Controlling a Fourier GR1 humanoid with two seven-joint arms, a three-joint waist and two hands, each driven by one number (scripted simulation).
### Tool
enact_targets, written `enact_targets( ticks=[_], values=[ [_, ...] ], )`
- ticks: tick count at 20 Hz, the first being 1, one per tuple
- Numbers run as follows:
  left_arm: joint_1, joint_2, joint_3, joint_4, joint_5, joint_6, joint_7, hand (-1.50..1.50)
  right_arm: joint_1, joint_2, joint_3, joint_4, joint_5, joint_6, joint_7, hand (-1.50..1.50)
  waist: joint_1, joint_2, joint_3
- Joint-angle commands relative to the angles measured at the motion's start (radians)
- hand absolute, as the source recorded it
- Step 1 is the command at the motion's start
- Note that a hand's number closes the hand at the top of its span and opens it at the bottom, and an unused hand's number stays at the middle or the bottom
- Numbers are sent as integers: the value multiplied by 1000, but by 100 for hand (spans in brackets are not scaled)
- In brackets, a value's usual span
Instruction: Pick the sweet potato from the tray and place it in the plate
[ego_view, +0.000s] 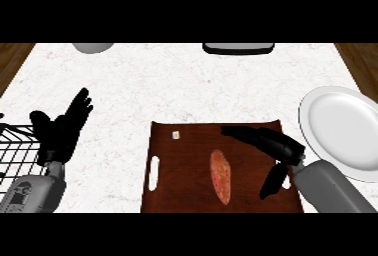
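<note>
Sweet potato (220, 176) lies lengthwise mid-tray (184, 150), lower centre. Right hand (275, 145) hovers just right of it, fingers straight, holding nothing. Looks stiff, rounded, likely rolls; grab across its middle. Plate (343, 132) at right edge.

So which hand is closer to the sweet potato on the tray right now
The right hand. It hangs open over the tray, just right of the sweet potato. The left hand rests open off the tray, far to the left.
</note>
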Motion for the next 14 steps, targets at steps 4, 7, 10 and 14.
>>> enact_targets(
  ticks=[4, 7, 10, 14],
  values=[
    [0, -45, -7, -1, -46, 11, 8, 0, -40, 46, 31, -3, 142, 39, 111, -150, 3, 1, 0],
    [-11, -51, 26, 58, -53, -9, -38, 0, -30, 61, 32, -41, 176, 89, 147, -150, -1, 1, 0],
    [29, -71, 23, 37, -64, -27, -62, 0, -21, 100, 38, -14, 232, 93, 153, -150, 2, 1, 0],
    [40, -28, 87, -53, -36, -84, 23, 0, -53, 146, -25, 64, 293, 101, 121, -150, 5, 1, 0]
  ],
)
